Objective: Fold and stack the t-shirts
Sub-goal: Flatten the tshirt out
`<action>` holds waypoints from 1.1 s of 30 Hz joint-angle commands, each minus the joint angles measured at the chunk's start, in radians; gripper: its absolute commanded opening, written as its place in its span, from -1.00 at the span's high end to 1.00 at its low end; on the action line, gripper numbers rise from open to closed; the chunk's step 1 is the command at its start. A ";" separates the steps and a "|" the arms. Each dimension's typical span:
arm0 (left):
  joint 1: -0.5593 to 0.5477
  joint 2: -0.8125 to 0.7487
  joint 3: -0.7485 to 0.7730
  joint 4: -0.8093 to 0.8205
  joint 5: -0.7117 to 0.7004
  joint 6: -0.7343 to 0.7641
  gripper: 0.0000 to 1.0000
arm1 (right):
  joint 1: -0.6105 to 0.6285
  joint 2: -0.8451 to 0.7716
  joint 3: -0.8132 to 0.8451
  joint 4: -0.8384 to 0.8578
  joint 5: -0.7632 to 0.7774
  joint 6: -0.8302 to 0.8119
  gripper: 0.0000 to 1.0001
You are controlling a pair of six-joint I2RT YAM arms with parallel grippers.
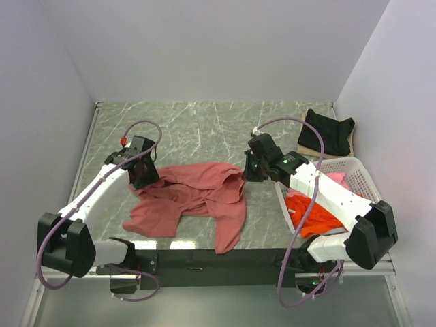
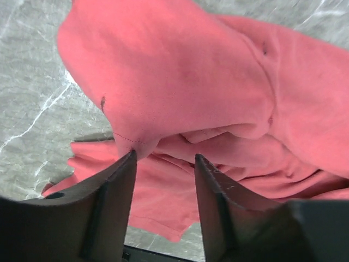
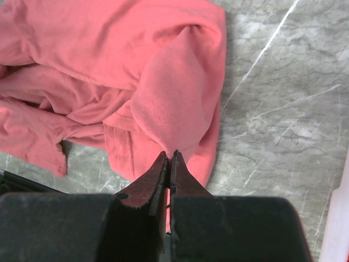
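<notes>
The brick-red t-shirt (image 1: 197, 197) lies crumpled in the middle of the table, with one part trailing toward the near edge. My right gripper (image 1: 253, 172) is at its right edge and shut on a raised fold of that shirt (image 3: 163, 109); the jaws (image 3: 170, 156) pinch the cloth at their tips. At the shirt's left edge my left gripper (image 1: 143, 174) is open. Between its fingertips (image 2: 163, 158) is a gap, and a hemmed fold of the shirt (image 2: 180, 71) touches the left fingertip (image 2: 131, 156). A black t-shirt (image 1: 328, 131) lies at the back right. An orange t-shirt (image 1: 313, 212) and a bit of pink cloth (image 1: 337, 179) sit in the basket.
The white lattice basket (image 1: 364, 178) stands at the right side, under my right arm. A tan board (image 1: 308, 142) lies beneath the black shirt in the back right corner. White walls enclose the marble table (image 1: 204, 129) on three sides. A dark bar (image 1: 204, 259) runs along the near edge.
</notes>
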 commanded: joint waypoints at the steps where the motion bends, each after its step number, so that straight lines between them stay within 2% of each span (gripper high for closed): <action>1: 0.003 0.006 -0.014 0.014 0.013 0.004 -0.09 | -0.007 0.008 0.028 0.025 -0.013 0.001 1.00; 9: 0.003 -0.021 0.007 -0.004 -0.039 -0.031 -0.17 | -0.007 0.037 0.041 0.028 -0.024 -0.006 1.00; 13: 0.011 -0.053 -0.008 -0.015 -0.110 -0.062 -0.24 | -0.008 0.052 0.051 0.033 -0.024 -0.007 1.00; 19: 0.037 -0.052 -0.056 0.016 -0.073 -0.082 -0.23 | -0.007 0.069 0.057 0.038 -0.047 -0.010 1.00; 26: 0.042 -0.003 -0.063 0.063 -0.033 -0.066 0.00 | -0.005 0.066 0.043 0.045 -0.055 -0.006 1.00; 28: 0.043 -0.001 -0.063 0.072 -0.033 -0.066 0.16 | -0.007 0.060 0.037 0.047 -0.051 -0.003 1.00; 29: 0.043 -0.001 -0.063 0.077 -0.033 -0.066 0.31 | -0.005 0.057 0.035 0.047 -0.051 -0.003 1.00; 30: 0.045 0.002 -0.062 0.079 -0.031 -0.062 0.35 | -0.007 0.055 0.032 0.048 -0.051 -0.001 1.00; 33: 0.046 0.023 -0.060 0.080 -0.021 -0.051 0.33 | -0.007 0.057 0.026 0.050 -0.054 -0.003 1.00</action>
